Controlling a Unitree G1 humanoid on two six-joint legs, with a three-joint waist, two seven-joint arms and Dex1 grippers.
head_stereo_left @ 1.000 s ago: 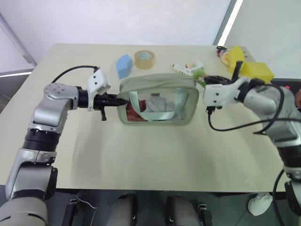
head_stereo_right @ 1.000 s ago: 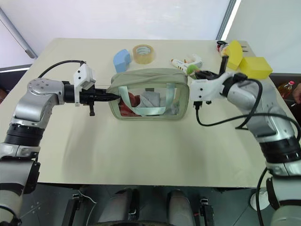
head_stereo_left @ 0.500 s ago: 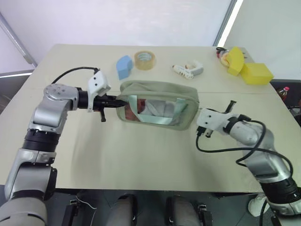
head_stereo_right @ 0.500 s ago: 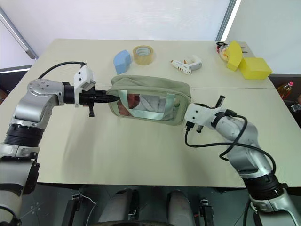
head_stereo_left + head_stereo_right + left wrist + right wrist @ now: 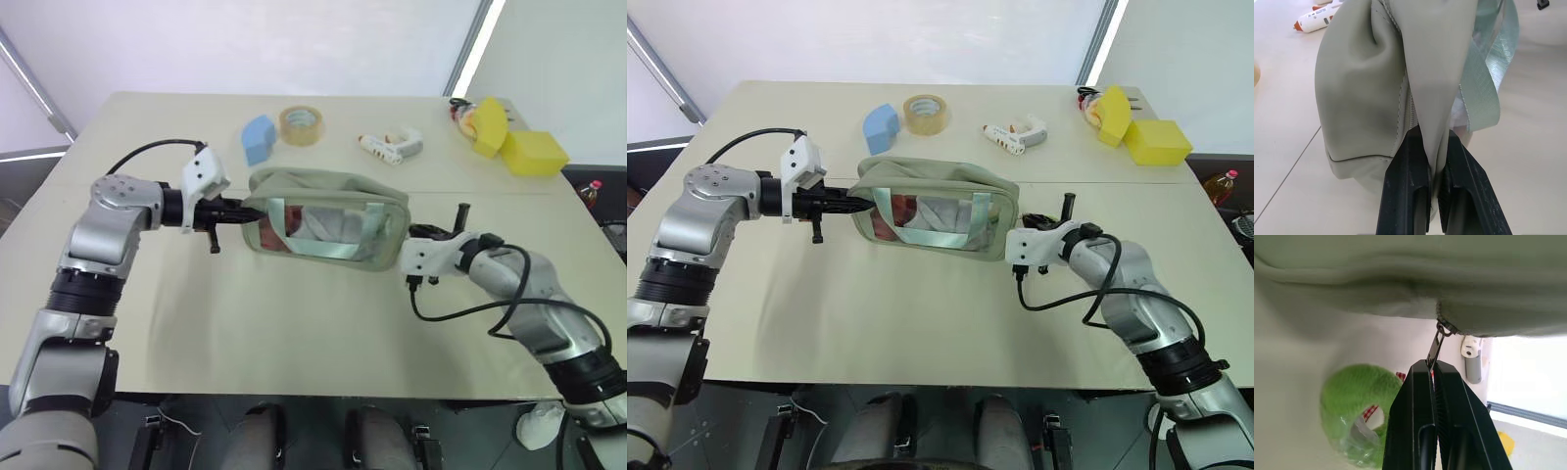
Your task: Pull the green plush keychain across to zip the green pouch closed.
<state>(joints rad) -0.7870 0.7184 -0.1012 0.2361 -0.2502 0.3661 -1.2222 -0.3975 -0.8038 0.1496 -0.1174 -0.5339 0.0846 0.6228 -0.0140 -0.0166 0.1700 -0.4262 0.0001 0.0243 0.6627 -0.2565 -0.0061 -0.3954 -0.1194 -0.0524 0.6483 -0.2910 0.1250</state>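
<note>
The green pouch (image 5: pixel 323 186) lies tipped toward me in the middle of the table, its clear window and mint strap facing front. My left gripper (image 5: pixel 238 211) is shut on a fold of fabric at the pouch's left end (image 5: pixel 1361 88), which runs between its two black fingers (image 5: pixel 1405 161). At the pouch's right end my right gripper (image 5: pixel 404 252) is shut on the metal zipper pull (image 5: pixel 1438 341) just under the fabric. The green plush keychain (image 5: pixel 1354 399) hangs right beside those fingers (image 5: pixel 1410 396).
At the back of the table lie a light-blue sponge block (image 5: pixel 258 137), a tape roll (image 5: pixel 301 123) and a white glue gun (image 5: pixel 392 143). Yellow sponge blocks (image 5: pixel 534 152) sit at the far right corner. A bottle (image 5: pixel 593 188) stands beyond the table's right edge.
My right gripper has dropped from the pouch's upper right end down toward the table, and the pouch's right end sank and tipped forward with it. The left gripper held still.
</note>
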